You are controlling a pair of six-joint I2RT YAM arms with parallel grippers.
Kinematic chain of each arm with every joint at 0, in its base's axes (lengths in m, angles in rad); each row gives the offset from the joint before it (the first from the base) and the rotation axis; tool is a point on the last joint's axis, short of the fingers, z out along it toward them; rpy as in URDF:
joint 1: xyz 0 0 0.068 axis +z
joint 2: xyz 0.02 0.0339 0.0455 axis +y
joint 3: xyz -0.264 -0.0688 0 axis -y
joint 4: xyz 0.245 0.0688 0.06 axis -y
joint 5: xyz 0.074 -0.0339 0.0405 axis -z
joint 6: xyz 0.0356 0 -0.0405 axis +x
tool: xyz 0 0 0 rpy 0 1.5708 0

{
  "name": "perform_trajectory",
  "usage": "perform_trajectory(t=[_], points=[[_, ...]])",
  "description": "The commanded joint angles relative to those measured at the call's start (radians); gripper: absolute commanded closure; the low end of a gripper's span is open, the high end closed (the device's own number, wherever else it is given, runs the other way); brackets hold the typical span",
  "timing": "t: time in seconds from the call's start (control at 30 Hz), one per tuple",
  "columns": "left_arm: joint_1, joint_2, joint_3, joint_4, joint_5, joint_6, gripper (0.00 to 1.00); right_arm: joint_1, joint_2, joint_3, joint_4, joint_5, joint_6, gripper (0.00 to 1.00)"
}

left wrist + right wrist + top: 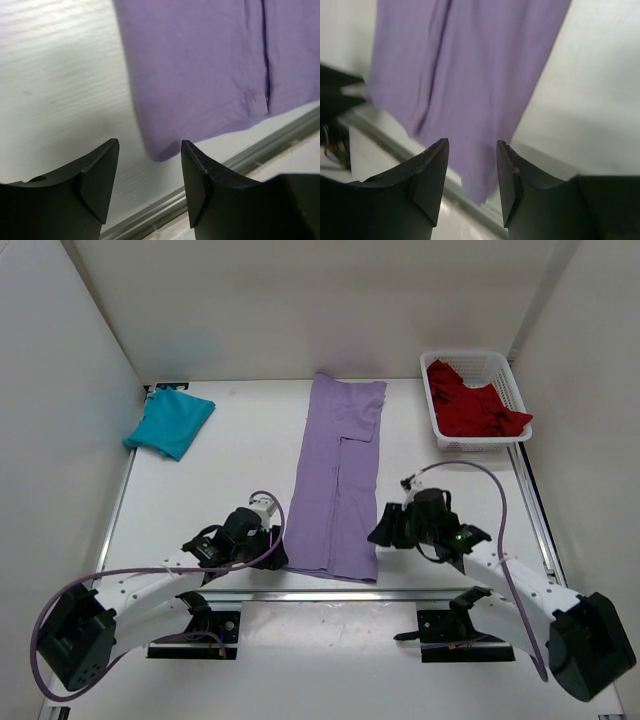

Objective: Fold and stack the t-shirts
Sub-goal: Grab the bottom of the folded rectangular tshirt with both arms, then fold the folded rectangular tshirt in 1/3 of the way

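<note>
- Shirts: the lavender shirt (338, 480) lies down the middle of the table (230, 480) as a long narrow strip, with its side flaps folded in to meet along a seam; its near hem sits just beside the rail (400, 592) at the front edge
- The teal shirt (170, 423) lies folded at the far left, well apart; the red shirt (472, 405) is bunched in the basket (470, 354) at the far right, not yet folded
- Likely step: taking the two near corners to fold the strip toward its far hem
- Risk: a pinch that catches only the top layer would peel a flap open instead of carrying the whole strip
- Risk: fingers lowered this close to the rail could snag on it and miss the cloth
- Risk: lifting one corner higher than the other would skew the fold and give a crooked stack
- Left end effector (150, 145): jaws spread, nothing between them, aimed at the near left corner
- Right end effector (472, 144): jaws spread too, empty, aimed at the near right corner
- Both arms reach low and inward from their bases, flanking the strip
</note>
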Motion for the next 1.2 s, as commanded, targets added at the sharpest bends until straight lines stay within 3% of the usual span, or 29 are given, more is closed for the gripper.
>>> perform_trajectory(t=[0.0,0.13,0.27,0.37,0.5,0.6,0.67,0.73,0.93,1.03,1.17], points=[[0.018,-0.068,0.007,-0.057,-0.102,-0.009,0.36,0.101,-0.109,-0.084,-0.128,0.079,0.102,0.59],[-0.027,-0.014,0.014,-0.083,-0.13,-0.032,0.31,0.122,-0.189,-0.166,-0.143,0.04,0.156,0.56],[0.001,0.013,-0.03,-0.036,-0.03,-0.036,0.34,0.201,-0.179,-0.226,-0.071,0.027,0.217,0.54],[0.02,0.023,-0.049,-0.002,0.005,-0.041,0.39,0.217,-0.142,-0.272,0.002,0.009,0.242,0.64],[0.013,0.059,-0.047,0.062,0.047,-0.053,0.52,0.241,-0.116,-0.278,0.053,0.007,0.254,0.88],[-0.021,0.079,-0.045,0.104,0.074,-0.078,0.72,0.275,-0.137,-0.273,0.052,0.027,0.27,0.99],[-0.022,0.076,-0.032,0.06,0.056,-0.081,0.9,0.313,-0.151,-0.269,0.032,0.03,0.294,1.0],[-0.006,0.023,-0.029,-0.018,0.064,-0.084,0.98,0.38,-0.156,-0.265,-0.007,0.04,0.329,0.99],[-0.015,-0.262,-0.007,-0.285,0.13,-0.151,1.0,0.677,-0.203,-0.204,-0.141,0.139,0.486,1.0],[0.033,-0.322,0.028,-0.322,0.195,-0.148,1.0,0.623,-0.226,-0.102,-0.22,0.155,0.404,1.0],[0.065,-0.196,0.126,-0.269,0.191,-0.107,1.0,0.359,-0.186,-0.032,-0.215,0.017,0.218,1.0]])
